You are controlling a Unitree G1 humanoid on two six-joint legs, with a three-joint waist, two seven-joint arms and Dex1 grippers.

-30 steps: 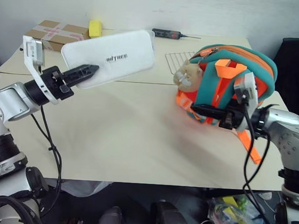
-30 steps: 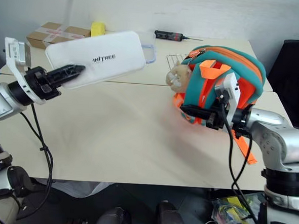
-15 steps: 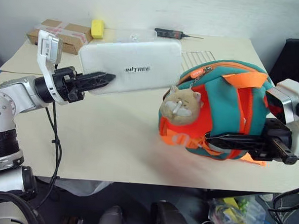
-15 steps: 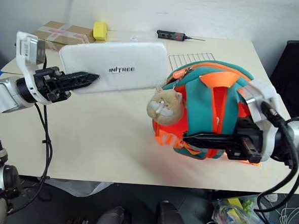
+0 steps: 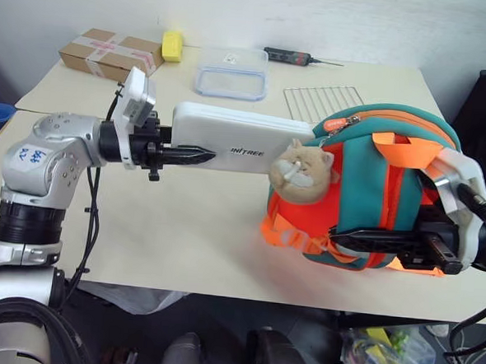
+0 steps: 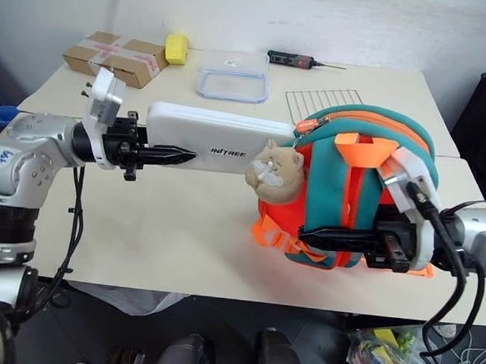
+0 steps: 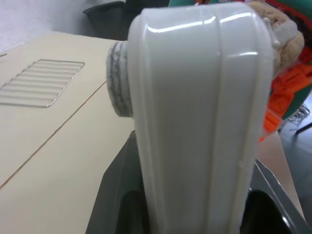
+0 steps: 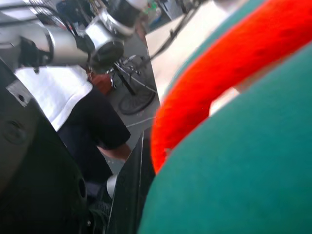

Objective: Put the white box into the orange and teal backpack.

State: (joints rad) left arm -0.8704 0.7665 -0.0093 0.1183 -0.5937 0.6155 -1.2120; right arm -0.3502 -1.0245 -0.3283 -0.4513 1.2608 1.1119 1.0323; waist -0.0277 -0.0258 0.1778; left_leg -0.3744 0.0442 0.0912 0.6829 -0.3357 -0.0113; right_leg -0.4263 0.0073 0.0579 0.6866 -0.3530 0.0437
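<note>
Left eye view: my left gripper (image 5: 197, 155) clamps the flat white plastic box (image 5: 237, 140), its far end at the orange-and-teal fabric backpack (image 5: 374, 190). My right gripper (image 5: 362, 237) is clamped on the backpack. I'd keep the box level and aim for the zip opening.

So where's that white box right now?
The white box is held level above the table in the left hand, its far end by the backpack and plush toy.

text: dark lettering "INiTREE" | on: white box (image 5: 237, 138), long face near middle | other: blue scribble on left arm shell, unreadable | nothing else legible
</note>
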